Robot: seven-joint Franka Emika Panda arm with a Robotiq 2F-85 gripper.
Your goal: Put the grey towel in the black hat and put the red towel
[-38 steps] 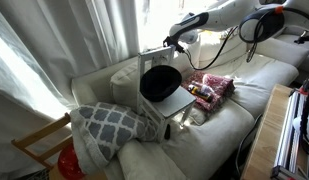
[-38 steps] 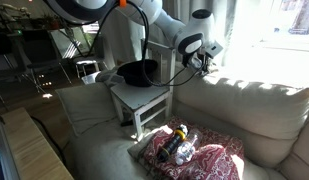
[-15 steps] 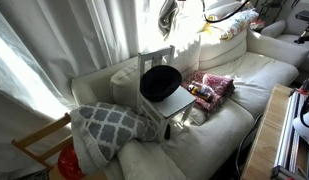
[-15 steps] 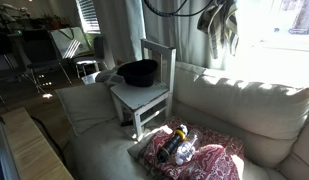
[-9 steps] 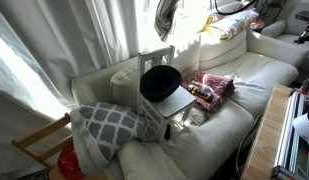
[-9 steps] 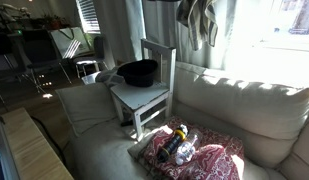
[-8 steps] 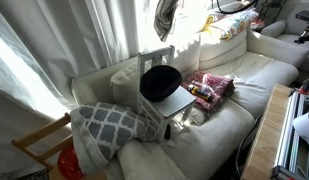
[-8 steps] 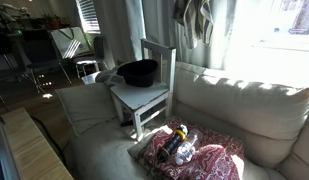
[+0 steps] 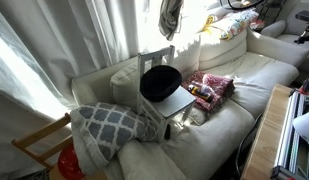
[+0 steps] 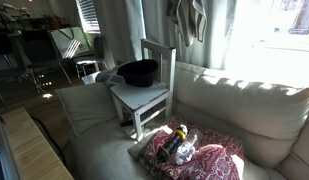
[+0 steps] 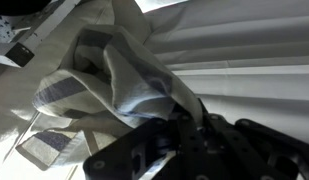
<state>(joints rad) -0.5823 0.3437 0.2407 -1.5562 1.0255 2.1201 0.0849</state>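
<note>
Curtained window light backs the scene: pale curtains (image 9: pixel 54 50) hang behind a cream sofa (image 9: pixel 229 110), which carries the white chair and the red towel. A white chair (image 10: pixel 159 65) stands on the sofa cushions, and its seat serves as the worktop (image 10: pixel 144 100), raising the target container to an easy height. A patterned cushion (image 9: pixel 109 122) lies against the chair's near side and plays no part in the task. The red towel (image 10: pixel 204 160) lies crumpled on the sofa just beside the chair, with a black-and-yellow flashlight and a clear plastic bottle on it; it is judged to be awaiting its turn. The black hat (image 9: pixel 160 82) rests on the worktop with its opening upward, so that cloth can be dropped in from above. The grey towel (image 10: pixel 189 20) hangs high in front of the curtains, well above the hat and slightly to one side in both exterior views; the height presumably lets its loose end clear the chair back. In the wrist view the pincer (image 11: pixel 179 120) is clenched on a gathered fold of the grey towel, the rest draping freely.
</note>
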